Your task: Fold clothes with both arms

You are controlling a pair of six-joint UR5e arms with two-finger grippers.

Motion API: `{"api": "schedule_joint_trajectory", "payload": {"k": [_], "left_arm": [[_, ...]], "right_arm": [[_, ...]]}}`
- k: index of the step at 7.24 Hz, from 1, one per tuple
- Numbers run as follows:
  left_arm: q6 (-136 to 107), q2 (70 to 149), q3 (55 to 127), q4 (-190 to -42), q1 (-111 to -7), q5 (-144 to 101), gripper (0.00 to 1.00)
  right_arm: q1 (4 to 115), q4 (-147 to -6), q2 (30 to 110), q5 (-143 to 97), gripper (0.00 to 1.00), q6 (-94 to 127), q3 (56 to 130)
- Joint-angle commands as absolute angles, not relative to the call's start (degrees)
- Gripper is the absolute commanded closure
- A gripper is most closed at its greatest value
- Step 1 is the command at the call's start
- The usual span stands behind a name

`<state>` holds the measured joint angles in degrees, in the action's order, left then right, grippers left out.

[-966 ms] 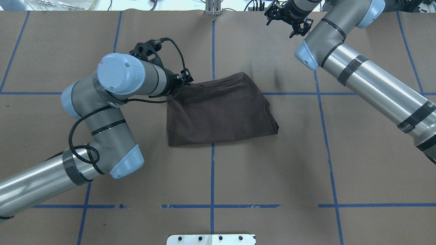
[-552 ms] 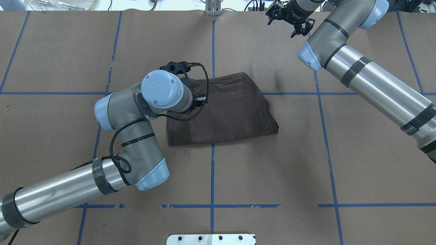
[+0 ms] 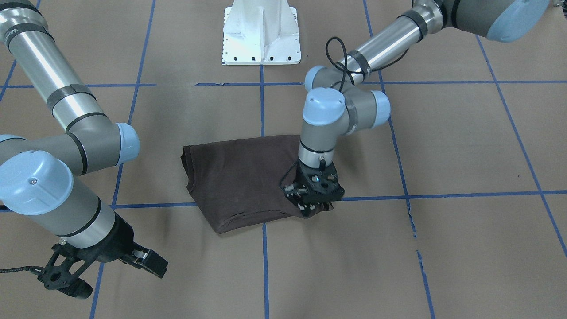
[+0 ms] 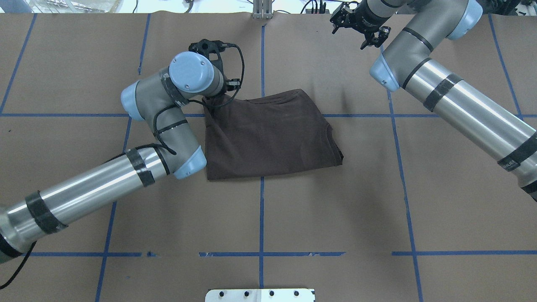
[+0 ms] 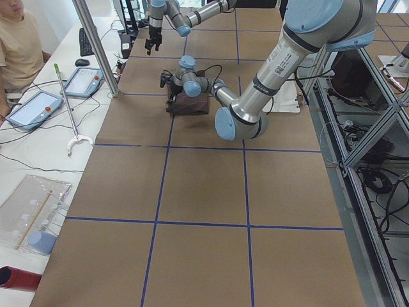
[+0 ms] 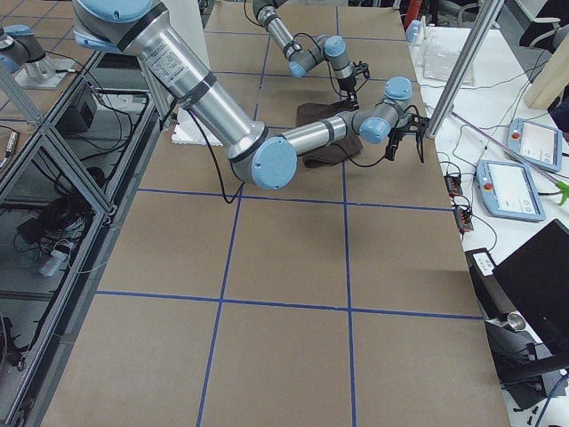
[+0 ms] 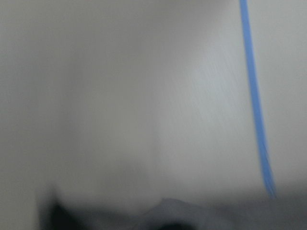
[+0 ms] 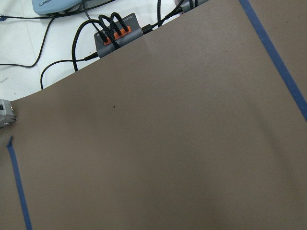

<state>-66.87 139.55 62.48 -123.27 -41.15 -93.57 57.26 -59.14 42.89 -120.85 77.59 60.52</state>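
The shirt (image 4: pixel 268 138) lies near the middle of the bench (image 4: pixel 377 218), a little toward the far edge from the robot. It is already folded into a compact, rough four-sided packet. Its neck end, with the layered edges showing, faces the bench's right edge. It is dark brown and mostly flat, with a few soft creases along its far side.

The left gripper (image 3: pixel 311 207) points down over the packet's far-left corner and is pinching that corner. The cloth there is drawn up into a small peak, with tension lines running toward the grasp. Holding it by a corner looks meant to let the arm carry that side across the rest of the packet for another fold, or tug the edge straight. The rest of the shirt rests on the bench and anchors it. The left wrist camera is too blurred to add anything.

The right gripper (image 4: pixel 372 35) hangs by the far edge in the bench's right half, well apart from the shirt. Its jaws look spread and hold nothing. It seems parked there to keep clear of the left arm's sweep.
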Motion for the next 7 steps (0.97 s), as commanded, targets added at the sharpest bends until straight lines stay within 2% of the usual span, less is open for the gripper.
{"api": "schedule_joint_trajectory", "payload": {"k": [1, 2, 4, 6, 7], "left_arm": [[-57.8, 141.3, 57.7, -126.2, -49.9, -96.9, 1.00], [-57.8, 141.0, 60.3, -124.8, -51.7, -97.2, 1.00], [-47.5, 127.6, 75.0, -123.8, -58.3, -101.2, 1.00], [-35.7, 119.8, 80.9, -123.4, -69.1, -114.6, 1.00], [-26.9, 117.4, 81.4, -122.7, -77.1, -123.7, 0.98]], "right_arm": [[57.4, -59.2, 43.8, -120.9, 0.00, 77.5, 61.8], [58.5, -59.6, 45.6, -122.9, 0.00, 77.3, 64.4], [61.6, -59.8, 47.1, -126.0, 0.00, 73.8, 64.2], [67.0, -65.0, 50.5, -127.9, 0.00, 54.5, 64.2], [70.5, -68.5, 52.4, -128.2, 0.00, 43.9, 64.4]]}}
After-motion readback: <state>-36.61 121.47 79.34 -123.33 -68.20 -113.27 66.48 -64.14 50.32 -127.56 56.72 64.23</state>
